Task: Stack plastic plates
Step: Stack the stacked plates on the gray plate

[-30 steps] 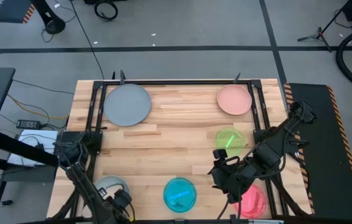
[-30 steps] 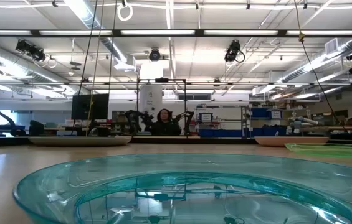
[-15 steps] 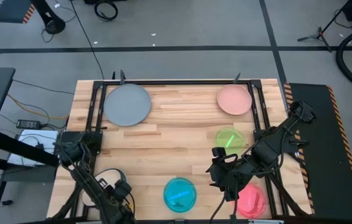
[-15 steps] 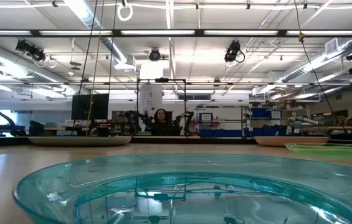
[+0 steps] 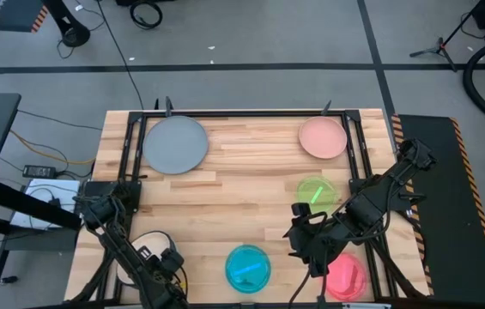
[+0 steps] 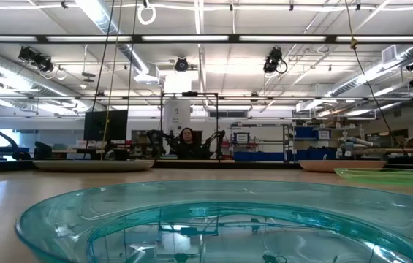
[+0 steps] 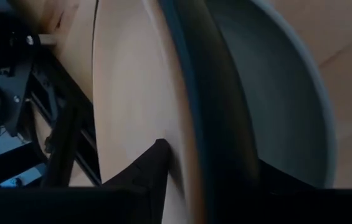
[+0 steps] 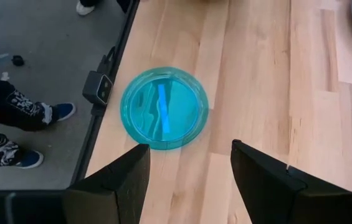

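My left gripper (image 5: 158, 268) is at the table's near left corner, opening around a nested stack of plates (image 5: 142, 252) that shows cream from above. In the left wrist view the stack shows a cream plate (image 7: 126, 106), a dark plate rim (image 7: 213, 124) and a grey plate (image 7: 275, 93). My right gripper (image 8: 188, 180) is open and empty, above the table between the cyan plate (image 5: 248, 267) and the red-pink plate (image 5: 346, 277). A grey plate (image 5: 174, 143), a salmon plate (image 5: 323, 137) and a green plate (image 5: 315, 191) lie flat on the table. My left gripper has the nested stack's rim between its fingers. One finger (image 7: 144, 180) lies against the cream plate's face (image 7: 132, 137). The other finger is hidden behind the dark plate rim. The plates stand steeply tilted in the wrist view; whether the stack's lower edge touches the table I cannot tell.
The cyan plate fills the foreground of the low view (image 6: 191, 219). A dark metal frame (image 5: 130, 154) runs along the table's left, far and right sides. A person's shoes (image 8: 14, 106) show on the floor beyond the near edge. Bare wood lies in the table's middle (image 5: 242, 197).
The stack in my left gripper has shifted a little toward the table's far edge and tipped: from above it showed a grey inside with a pale rim, and now shows a cream face. My left gripper has moved slightly with it.
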